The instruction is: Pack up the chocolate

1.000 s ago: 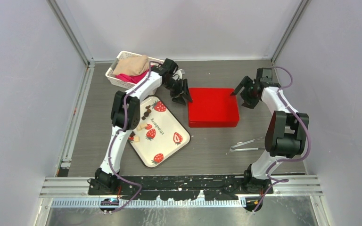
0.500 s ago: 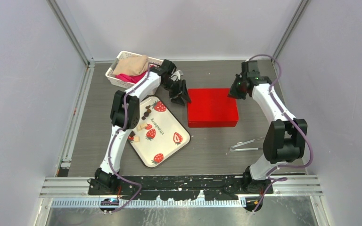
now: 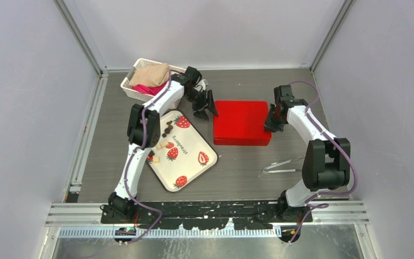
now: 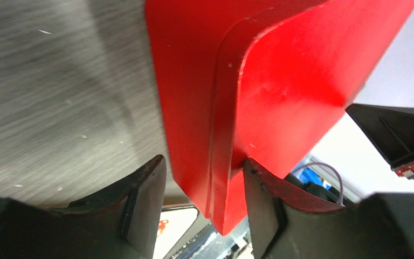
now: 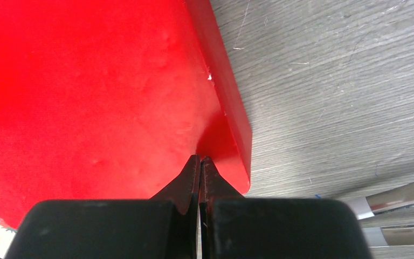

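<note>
- Right jaws dropped, shut, onto the flat red plastic box [image 3: 242, 121]'s near-right corner.
- Left jaws straddle its far-left corner.
- Tiny dark chocolate lumps [image 3: 168, 128] look light, smearable; pinch them gently.

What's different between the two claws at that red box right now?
The left gripper's jaws stand apart, around a corner of the red box; the right gripper's are shut tight together, holding nothing. The left gripper is at the box's far left corner, the right gripper points at its near right corner. Both are black and two-fingered.
</note>
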{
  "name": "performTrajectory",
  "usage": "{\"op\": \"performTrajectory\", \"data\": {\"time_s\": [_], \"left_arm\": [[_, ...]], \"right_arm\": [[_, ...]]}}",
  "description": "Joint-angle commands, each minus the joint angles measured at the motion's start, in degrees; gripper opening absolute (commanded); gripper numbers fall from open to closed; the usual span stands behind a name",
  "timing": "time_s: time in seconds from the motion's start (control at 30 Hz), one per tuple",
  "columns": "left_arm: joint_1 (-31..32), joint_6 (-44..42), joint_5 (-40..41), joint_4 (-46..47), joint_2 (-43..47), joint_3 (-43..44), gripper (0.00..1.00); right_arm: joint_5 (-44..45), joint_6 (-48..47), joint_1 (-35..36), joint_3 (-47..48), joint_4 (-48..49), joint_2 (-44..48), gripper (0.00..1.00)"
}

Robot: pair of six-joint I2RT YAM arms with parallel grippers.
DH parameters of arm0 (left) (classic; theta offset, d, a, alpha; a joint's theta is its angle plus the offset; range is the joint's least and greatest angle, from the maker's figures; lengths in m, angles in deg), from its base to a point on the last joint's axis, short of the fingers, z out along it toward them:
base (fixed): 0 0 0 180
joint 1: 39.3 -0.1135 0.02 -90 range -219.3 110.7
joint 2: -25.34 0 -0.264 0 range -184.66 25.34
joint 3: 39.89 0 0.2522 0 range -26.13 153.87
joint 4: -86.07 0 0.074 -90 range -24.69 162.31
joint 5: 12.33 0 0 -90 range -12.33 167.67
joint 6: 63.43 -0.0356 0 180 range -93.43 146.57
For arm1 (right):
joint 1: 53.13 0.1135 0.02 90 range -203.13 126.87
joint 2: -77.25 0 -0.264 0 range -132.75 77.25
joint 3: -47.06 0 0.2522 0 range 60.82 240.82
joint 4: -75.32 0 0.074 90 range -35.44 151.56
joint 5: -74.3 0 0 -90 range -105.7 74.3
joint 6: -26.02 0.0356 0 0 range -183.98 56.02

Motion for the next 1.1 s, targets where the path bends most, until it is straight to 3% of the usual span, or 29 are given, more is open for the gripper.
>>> {"op": "performTrajectory", "data": {"time_s": [0.0, 0.13, 0.23, 0.4, 0.5, 0.6, 0.7, 0.9, 0.97, 1.07], "left_arm": [[-1.2, -2.2, 10.1, 0.5, 3.7, 1.8, 0.59], [-1.2, -3.0, 12.1, 1.9, 8.3, 1.9, 0.63], [-1.0, -3.4, 11.8, 1.4, 10.6, 2.0, 0.59], [2.7, -5.5, 12.0, 0.2, 15.2, 1.3, 0.26], [5.9, -8.6, 17.1, -2.8, 16.2, 3.7, 0.15], [9.9, -12.6, 25.9, -7.5, 15.5, 7.8, 0.11], [12.1, -14.1, 29.5, -8.5, 15.1, 8.5, 0.09], [13.6, -11.5, 28.1, -0.2, 13.5, -6.5, 0.06], [13.6, -10.2, 28.9, -2.1, 10.5, -8.7, 0.01], [13.5, -9.2, 31.5, -6.2, 8.3, -8.9, 0.00]], "right_arm": [[1.7, -0.5, 0.1, 0.3, 1.4, -2.2, 0.01], [1.7, -0.5, 0.1, 0.7, 1.6, -3.0, 0.01], [1.5, -0.6, 0.0, 1.0, 1.4, -3.3, 0.01], [1.1, -0.8, 0.0, 1.4, 1.1, -3.7, 0.01], [1.2, -1.1, 0.1, 1.8, 1.0, -3.8, 0.01], [1.0, -1.3, 0.0, 2.5, 0.6, -4.1, 0.01], [1.0, -1.5, 0.1, 3.3, 0.3, -4.4, 0.01], [1.0, -1.5, 0.0, 2.9, 0.3, -4.4, 0.01], [1.0, -1.7, 0.0, 2.9, 0.0, -4.5, 0.01], [1.3, -1.9, 0.0, 3.0, -0.2, -4.1, 0.01]]}}
